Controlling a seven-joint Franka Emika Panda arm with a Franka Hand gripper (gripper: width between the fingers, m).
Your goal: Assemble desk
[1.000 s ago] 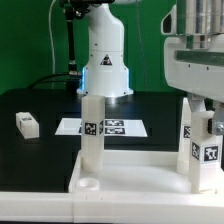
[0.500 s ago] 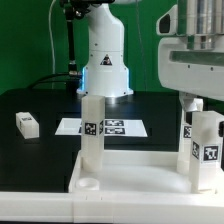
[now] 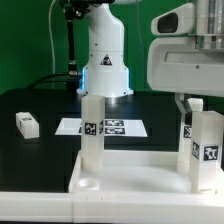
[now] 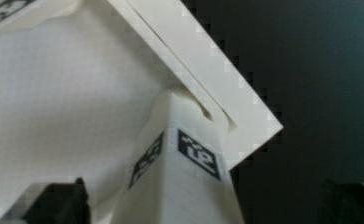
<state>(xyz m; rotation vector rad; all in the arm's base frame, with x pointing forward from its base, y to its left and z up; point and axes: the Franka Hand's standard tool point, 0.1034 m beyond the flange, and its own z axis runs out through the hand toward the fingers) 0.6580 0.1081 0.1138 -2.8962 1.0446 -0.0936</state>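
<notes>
Claw (image 4: 214,195) points straight down over an upright leg (image 3: 208,150), jaws spread wide on either side, not gripping.

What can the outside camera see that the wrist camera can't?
Only the exterior view shows the marker board, a loose tagged piece on the table and the left upright leg. Only the wrist view shows the dark fingertips of the end effector, spread apart. Both show the tabletop and the right upright leg.
</notes>
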